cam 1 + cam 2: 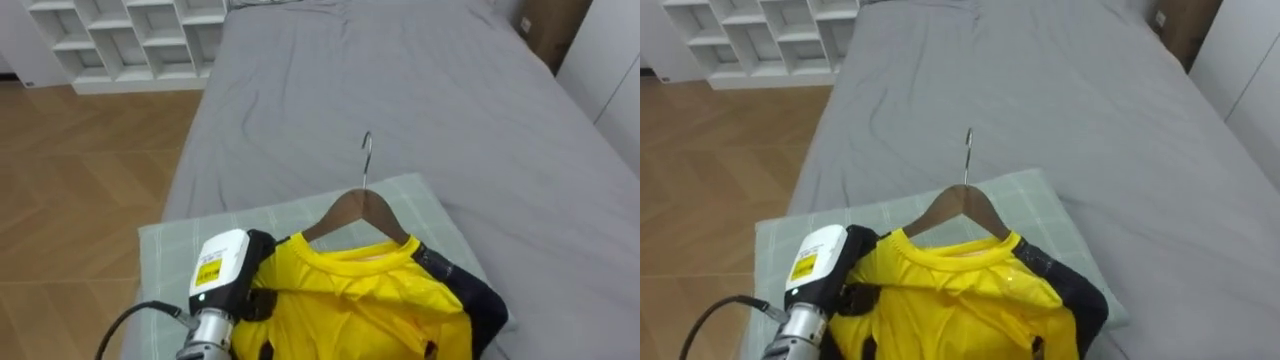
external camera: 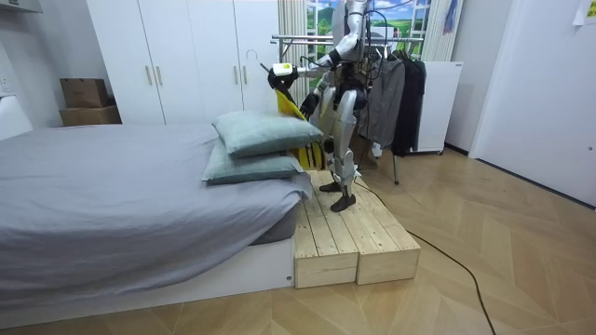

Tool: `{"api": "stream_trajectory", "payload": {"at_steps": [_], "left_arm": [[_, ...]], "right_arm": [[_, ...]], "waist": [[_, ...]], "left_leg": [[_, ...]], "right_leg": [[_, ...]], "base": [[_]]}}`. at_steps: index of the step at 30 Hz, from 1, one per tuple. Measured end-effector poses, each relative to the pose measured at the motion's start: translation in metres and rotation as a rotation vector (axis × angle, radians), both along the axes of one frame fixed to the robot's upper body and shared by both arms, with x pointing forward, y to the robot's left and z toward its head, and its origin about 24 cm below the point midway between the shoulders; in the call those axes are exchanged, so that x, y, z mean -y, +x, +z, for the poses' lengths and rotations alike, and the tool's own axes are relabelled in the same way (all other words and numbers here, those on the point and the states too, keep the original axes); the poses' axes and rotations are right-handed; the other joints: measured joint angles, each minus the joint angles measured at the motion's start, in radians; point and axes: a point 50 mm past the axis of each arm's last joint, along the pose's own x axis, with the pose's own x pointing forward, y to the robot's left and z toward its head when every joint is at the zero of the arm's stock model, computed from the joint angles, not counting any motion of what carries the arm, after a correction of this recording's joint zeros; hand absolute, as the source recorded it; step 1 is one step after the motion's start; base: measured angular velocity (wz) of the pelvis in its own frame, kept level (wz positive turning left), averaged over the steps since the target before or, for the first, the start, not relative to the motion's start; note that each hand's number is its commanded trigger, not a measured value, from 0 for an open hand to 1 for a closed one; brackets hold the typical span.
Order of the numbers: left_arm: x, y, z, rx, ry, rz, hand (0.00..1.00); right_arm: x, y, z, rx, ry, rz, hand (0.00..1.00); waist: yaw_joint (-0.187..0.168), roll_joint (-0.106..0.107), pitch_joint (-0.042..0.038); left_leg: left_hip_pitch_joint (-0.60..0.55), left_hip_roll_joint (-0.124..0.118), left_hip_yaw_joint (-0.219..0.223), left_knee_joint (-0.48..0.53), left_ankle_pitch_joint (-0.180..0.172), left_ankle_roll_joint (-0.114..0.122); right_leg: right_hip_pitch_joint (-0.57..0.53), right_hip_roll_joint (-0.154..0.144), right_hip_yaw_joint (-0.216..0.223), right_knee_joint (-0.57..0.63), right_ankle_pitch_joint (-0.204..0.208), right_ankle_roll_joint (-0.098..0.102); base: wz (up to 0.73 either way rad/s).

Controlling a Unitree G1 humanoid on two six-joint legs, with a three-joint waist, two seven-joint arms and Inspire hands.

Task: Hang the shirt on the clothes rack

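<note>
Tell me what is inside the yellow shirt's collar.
A wooden hanger sits in the yellow shirt: its peak and metal hook show above the neckline. Its arms run under the cloth, so their ends cannot be seen.

Beyond the pillow (image 1: 430, 212) the bed (image 1: 400, 90) lies flat, open to reach across; left of the pillow is open floor (image 1: 70, 170), walled far off by a white shelf unit (image 1: 130, 35). Directly over the pillow the hanger (image 1: 362, 207) and yellow shirt (image 1: 370, 300) block the way down.
</note>
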Motion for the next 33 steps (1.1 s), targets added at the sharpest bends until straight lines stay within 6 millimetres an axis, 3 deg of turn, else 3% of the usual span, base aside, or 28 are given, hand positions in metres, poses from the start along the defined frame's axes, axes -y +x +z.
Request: {"api": "stream_trajectory", "payload": {"at_steps": [5, 8, 15, 19, 33], "left_arm": [[0.003, -0.006, -0.003, -0.009, -0.025, -0.034, 1.0], [0.004, -0.007, -0.004, -0.029, -0.023, -0.047, 1.0], [-0.002, -0.01, -0.007, -0.042, -0.041, -0.021, 1.0], [-0.006, -0.008, -0.005, -0.035, -0.044, -0.003, 1.0], [-0.009, -0.005, 0.009, 0.024, -0.098, 0.001, 1.0]], "right_arm": [[-0.001, 0.0, 0.001, 0.023, 0.015, -0.034, 0.0], [0.002, -0.002, 0.001, 0.027, 0.017, -0.051, 0.0], [0.007, 0.003, 0.006, 0.069, 0.006, -0.076, 0.0], [0.008, 0.005, 0.008, 0.083, -0.001, -0.078, 0.0], [0.005, 0.006, 0.009, 0.106, 0.002, -0.072, 0.0]], "waist": [[0.015, -0.01, -0.0122], [0.024, -0.011, -0.012], [0.027, -0.012, -0.0116], [0.027, -0.022, -0.0059], [0.031, -0.035, -0.0071]], "left_leg": [[0.066, 0.001, -0.013, -0.041, 0.011, -0.018], [0.085, 0.004, -0.031, -0.054, 0.015, -0.026], [0.1, 0.002, -0.033, -0.074, 0.02, -0.033], [0.113, -0.002, -0.05, -0.08, 0.02, -0.033], [0.15, 0.001, -0.051, -0.1, 0.024, -0.044]], "right_leg": [[0.07, 0.021, 0.0, -0.054, 0.014, -0.008], [0.098, 0.036, 0.0, -0.089, 0.027, -0.012], [0.104, 0.038, 0.004, -0.097, 0.029, -0.014], [0.116, 0.039, 0.004, -0.102, 0.029, -0.014], [0.163, 0.063, 0.025, -0.154, 0.041, -0.02]], "base": [[-0.05], [-0.04], [-0.04], [-0.02], [-0.04]]}}
